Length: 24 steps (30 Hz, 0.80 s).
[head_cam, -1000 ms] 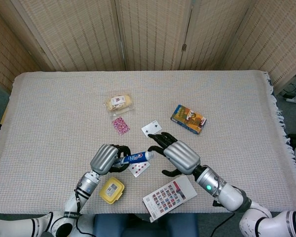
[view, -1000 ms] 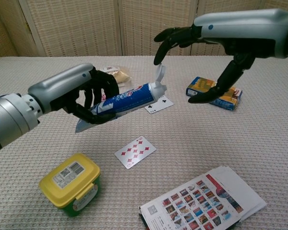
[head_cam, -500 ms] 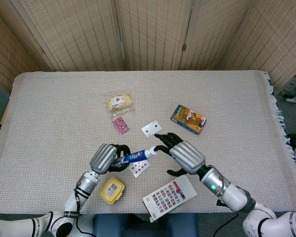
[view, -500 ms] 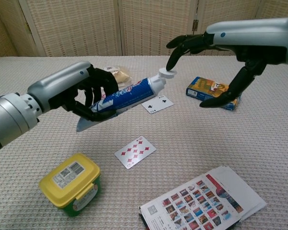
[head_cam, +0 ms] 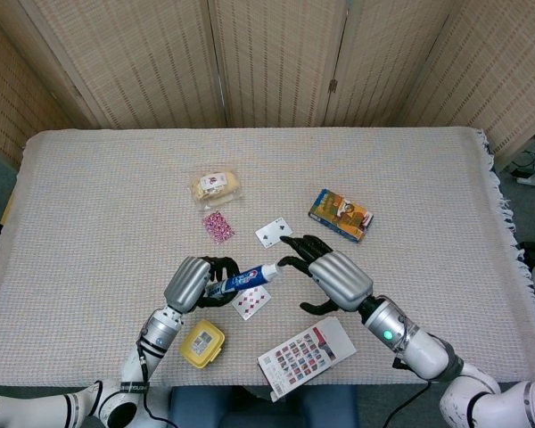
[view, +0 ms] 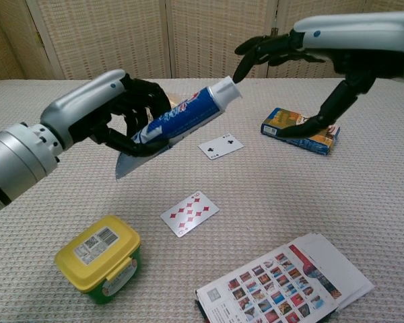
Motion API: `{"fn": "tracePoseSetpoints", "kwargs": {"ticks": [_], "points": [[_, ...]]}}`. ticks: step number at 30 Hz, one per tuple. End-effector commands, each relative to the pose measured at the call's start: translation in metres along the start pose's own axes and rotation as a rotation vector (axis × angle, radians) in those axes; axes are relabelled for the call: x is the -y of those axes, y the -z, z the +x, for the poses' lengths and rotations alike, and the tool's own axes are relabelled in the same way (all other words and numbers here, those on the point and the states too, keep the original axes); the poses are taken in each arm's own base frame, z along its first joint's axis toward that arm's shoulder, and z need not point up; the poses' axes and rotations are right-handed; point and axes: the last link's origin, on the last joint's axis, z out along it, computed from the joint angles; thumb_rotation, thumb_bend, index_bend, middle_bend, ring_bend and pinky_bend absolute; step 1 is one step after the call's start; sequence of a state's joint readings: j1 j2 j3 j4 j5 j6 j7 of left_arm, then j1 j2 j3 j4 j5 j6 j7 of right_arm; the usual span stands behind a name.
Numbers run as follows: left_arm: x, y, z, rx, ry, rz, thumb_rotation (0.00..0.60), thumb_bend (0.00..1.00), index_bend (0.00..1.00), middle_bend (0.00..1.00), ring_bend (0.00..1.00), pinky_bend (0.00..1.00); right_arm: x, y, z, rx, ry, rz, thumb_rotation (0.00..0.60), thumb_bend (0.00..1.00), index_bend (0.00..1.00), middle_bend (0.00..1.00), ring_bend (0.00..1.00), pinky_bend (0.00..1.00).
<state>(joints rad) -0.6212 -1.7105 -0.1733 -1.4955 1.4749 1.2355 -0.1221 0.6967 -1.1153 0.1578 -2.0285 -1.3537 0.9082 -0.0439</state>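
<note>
Left hand (view: 104, 111) clenched round toothpaste tube (view: 178, 118), held tilted above table (head_cam: 410, 178), cap end raised toward right hand (view: 337, 40). Right hand released, fingers (view: 246, 57) spread, one fingertip touching tube's cap. Below tube: red playing card (view: 190, 213), black-suit card (view: 221, 145). Yellow-lidded tub (view: 97, 256) near left forearm; picture booklet (view: 283, 286) at front edge.

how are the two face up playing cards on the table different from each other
The card near the middle of the table shows black clubs with few pips; the card nearer the robot shows many red diamonds. The clubs card lies beyond the toothpaste tube that the left hand holds, while the diamonds card lies under it in the head view. Both lie flat, face up, on the tablecloth.
</note>
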Motion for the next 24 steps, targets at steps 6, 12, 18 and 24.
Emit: {"fn": "tracePoseSetpoints", "kwargs": {"ticks": [6, 12, 18, 24], "points": [[-0.003, -0.002, -0.003, -0.105, 0.129, -0.093, 0.600, 0.77, 0.82, 0.85, 0.73, 0.63, 0.035, 0.008, 0.046, -0.087, -0.105, 0.124, 0.600, 0.30, 0.03, 0.00, 0.00, 0.00], [-0.007, -0.002, -0.007, -0.130, 0.126, -0.126, 0.600, 0.77, 0.83, 0.85, 0.73, 0.63, 0.046, -0.007, 0.050, -0.030, -0.169, 0.140, 0.504, 0.14, 0.00, 0.00, 0.00, 0.00], [-0.009, 0.000, -0.008, -0.147, 0.120, -0.145, 0.600, 0.77, 0.83, 0.85, 0.73, 0.63, 0.052, -0.022, 0.049, 0.037, -0.221, 0.148, 0.458, 0.11, 0.00, 0.00, 0.00, 0.00], [-0.010, -0.001, -0.010, -0.153, 0.123, -0.149, 0.600, 0.77, 0.83, 0.85, 0.73, 0.63, 0.056, -0.031, 0.047, 0.060, -0.220, 0.157, 0.455, 0.11, 0.00, 0.00, 0.00, 0.00]]}}
